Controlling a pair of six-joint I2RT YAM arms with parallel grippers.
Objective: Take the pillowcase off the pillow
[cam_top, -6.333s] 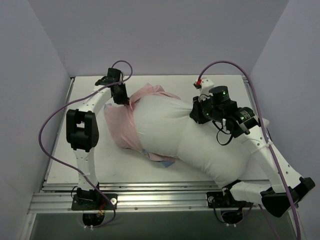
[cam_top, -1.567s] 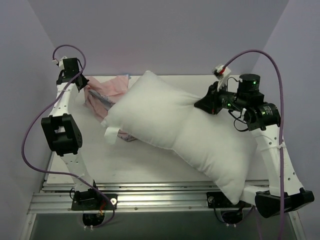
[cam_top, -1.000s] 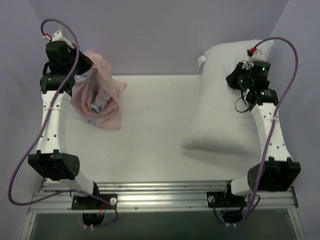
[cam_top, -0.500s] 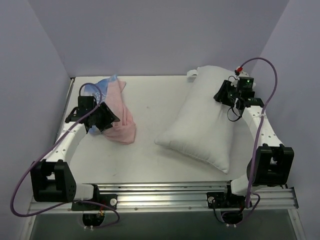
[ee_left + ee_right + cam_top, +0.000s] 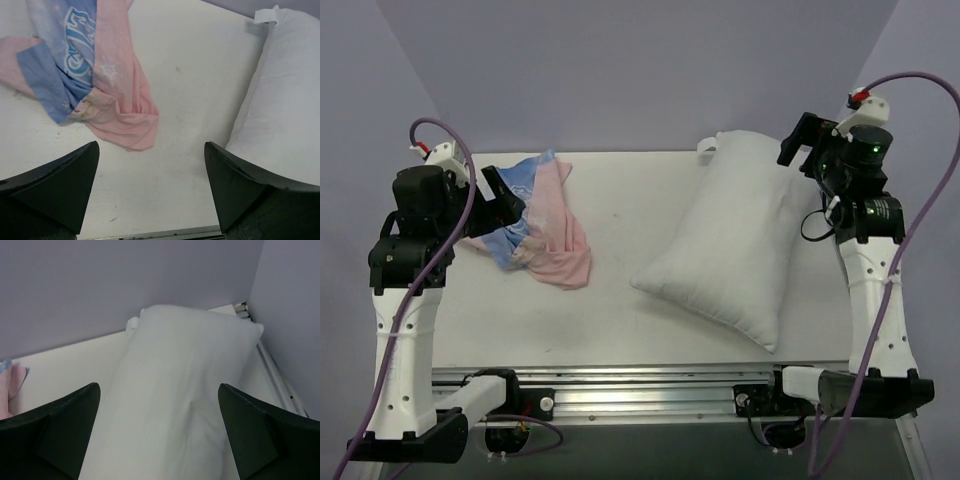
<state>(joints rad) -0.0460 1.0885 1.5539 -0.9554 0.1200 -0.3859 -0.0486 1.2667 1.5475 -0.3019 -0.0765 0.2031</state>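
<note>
The pillowcase [image 5: 538, 225] lies crumpled on the left of the table, pink side and blue print both showing, fully off the pillow. In the left wrist view the pillowcase [image 5: 95, 75] spreads at the upper left. The white pillow [image 5: 730, 240] lies bare on the right half; the right wrist view looks at a slant across the pillow [image 5: 185, 390]. My left gripper [image 5: 500, 200] hangs open above the pillowcase's left edge, holding nothing [image 5: 151, 150]. My right gripper [image 5: 800, 140] is raised over the pillow's far right corner, open and empty [image 5: 159, 390].
The white table [image 5: 620, 300] shows between cloth and pillow. Purple walls close in at the back and both sides. A metal rail [image 5: 650, 385] runs along the near edge. The pillow's tag [image 5: 705, 147] sticks out at its far corner.
Both grippers opened and lifted away. The pillowcase dropped from the left gripper and spread on the table; the pillow settled flat after the right gripper let go.
</note>
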